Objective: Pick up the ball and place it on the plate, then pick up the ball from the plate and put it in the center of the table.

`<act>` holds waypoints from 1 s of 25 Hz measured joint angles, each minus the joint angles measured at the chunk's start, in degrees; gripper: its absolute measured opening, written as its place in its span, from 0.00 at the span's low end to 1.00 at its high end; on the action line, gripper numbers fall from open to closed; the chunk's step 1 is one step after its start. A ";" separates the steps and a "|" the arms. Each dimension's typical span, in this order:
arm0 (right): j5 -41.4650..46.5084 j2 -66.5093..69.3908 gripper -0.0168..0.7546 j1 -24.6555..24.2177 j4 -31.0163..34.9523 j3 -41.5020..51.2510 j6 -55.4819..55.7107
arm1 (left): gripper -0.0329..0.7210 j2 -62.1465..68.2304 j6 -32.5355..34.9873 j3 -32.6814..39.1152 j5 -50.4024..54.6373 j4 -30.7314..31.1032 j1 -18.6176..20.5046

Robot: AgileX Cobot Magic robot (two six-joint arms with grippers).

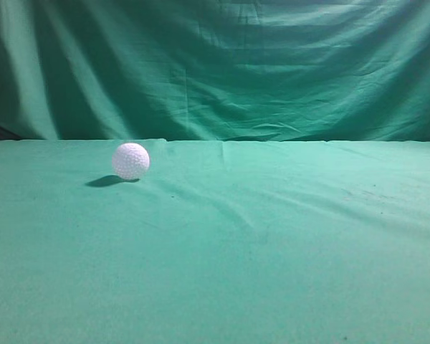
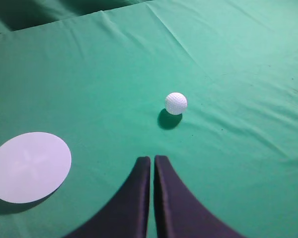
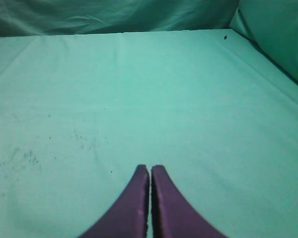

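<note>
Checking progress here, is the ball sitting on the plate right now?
No, the ball rests on the green table, well apart from the white plate.

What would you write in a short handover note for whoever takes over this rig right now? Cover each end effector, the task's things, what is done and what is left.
Left end effector: shut, empty, above the cloth, short of the ball.
Right end effector: shut, empty, over bare table.
Ball: resting on the table, free of both end effectors.
Plate: empty, to the left of the left end effector in its wrist view.
Done: cannot tell which stage this is.
Left: if at the start, ball onto plate, then back to table centre.
</note>
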 joint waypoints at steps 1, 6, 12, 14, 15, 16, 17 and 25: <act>0.00 0.00 0.02 0.00 0.00 0.00 0.00 | 0.04 0.00 0.00 0.00 0.00 0.00 0.00; 0.00 0.00 0.02 0.00 0.00 0.00 0.00 | 0.04 0.00 0.00 0.00 0.11 0.00 0.00; 0.00 0.00 0.02 0.00 0.00 0.00 0.00 | 0.04 0.00 0.26 0.00 0.11 0.00 0.00; 0.00 0.00 0.02 0.00 0.00 0.00 0.00 | 0.04 -1.45 0.64 0.00 0.23 1.92 0.00; 0.00 0.00 0.02 0.00 0.00 0.00 0.00 | 0.04 -3.06 0.67 0.11 0.23 3.06 0.41; 0.00 0.00 0.02 0.00 0.00 0.00 0.00 | 0.04 -5.10 0.67 0.64 0.09 4.49 0.91; 0.00 0.00 0.02 0.00 0.00 0.00 0.00 | 0.04 -6.84 0.53 1.51 -0.15 5.96 1.35; 0.00 0.00 0.02 0.00 0.00 0.00 0.00 | 0.04 -22.07 -1.88 16.11 -11.20 12.26 4.42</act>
